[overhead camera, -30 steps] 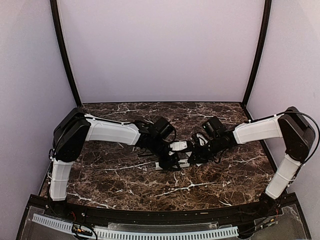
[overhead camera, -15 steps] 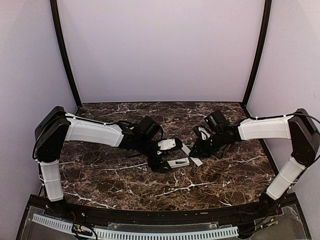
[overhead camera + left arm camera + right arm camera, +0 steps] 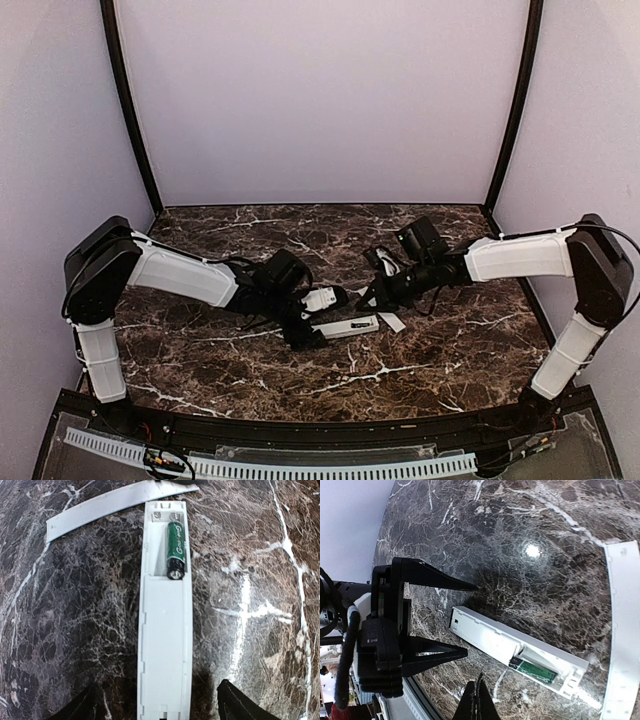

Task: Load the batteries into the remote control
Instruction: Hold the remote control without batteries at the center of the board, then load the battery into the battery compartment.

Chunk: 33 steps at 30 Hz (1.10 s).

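Dark marble table fills the lower half of the top view. Left arm comes in from the left edge and right arm from the right edge; the 2 meet near frame centre.

Left gripper: fingers wide apart, 1 at each bottom corner of the left wrist view. They straddle the near end of the remote control without touching it.

Right gripper: fingers together at bottom centre of the right wrist view, nothing seen between them, tip hanging over bare marble just below the remote control.

Remote control lies flat on the table, recess face up. It is at centre in the top view and runs vertically through the middle of the left wrist view.

Flat white cover strip lies on the marble at the upper left of the left wrist view, its end close to the remote's far end; whether they touch, cannot tell.

1 battery, green with black ends, sits in the right side of the recess, upper centre of that view.
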Motion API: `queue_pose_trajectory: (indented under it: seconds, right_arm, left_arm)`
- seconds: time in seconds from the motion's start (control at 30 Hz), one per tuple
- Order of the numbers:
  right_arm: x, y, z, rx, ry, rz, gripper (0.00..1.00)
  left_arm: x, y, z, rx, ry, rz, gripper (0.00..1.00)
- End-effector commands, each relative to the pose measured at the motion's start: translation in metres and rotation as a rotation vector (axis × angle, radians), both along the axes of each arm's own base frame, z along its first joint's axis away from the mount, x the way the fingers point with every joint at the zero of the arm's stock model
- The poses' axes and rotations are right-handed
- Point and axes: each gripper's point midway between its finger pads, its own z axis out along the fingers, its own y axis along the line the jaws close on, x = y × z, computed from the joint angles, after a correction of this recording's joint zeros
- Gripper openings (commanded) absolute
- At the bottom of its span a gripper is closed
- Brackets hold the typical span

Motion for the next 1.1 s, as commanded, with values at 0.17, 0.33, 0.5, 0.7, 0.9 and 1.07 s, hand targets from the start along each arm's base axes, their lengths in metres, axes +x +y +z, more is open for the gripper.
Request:
queue_pose_trajectory:
  seconds: [0.17, 0.33, 0.5, 0.7, 0.9, 1.07]
  right_arm:
    - [-0.001, 0.029, -0.010, 0.048, 0.040, 0.046, 0.00]
    - [-0.001, 0.030, -0.020, 0.019, 0.062, 0.038, 0.00]
    - [-0.002, 0.032, -0.027, -0.003, 0.072, 0.036, 0.00]
    - [-0.002, 0.028, -0.035, -0.036, 0.089, 0.014, 0.00]
    - [-0.002, 0.029, -0.039, -0.040, 0.100, 0.008, 0.00]
    - [-0.002, 0.029, -0.042, -0.042, 0.107, 0.005, 0.00]
  left_arm:
    - [0.010, -0.005, 0.009, -0.082, -0.027, 0.015, 0.68]
    - [0.004, -0.007, 0.005, -0.090, -0.008, -0.007, 0.61]
    - [0.002, -0.006, 0.000, -0.084, 0.007, -0.016, 0.58]
    - [-0.001, -0.007, -0.006, -0.080, 0.025, -0.023, 0.51]
    - [-0.002, -0.007, -0.008, -0.082, 0.036, -0.028, 0.50]
    - [-0.004, -0.007, -0.009, -0.080, 0.043, -0.035, 0.43]
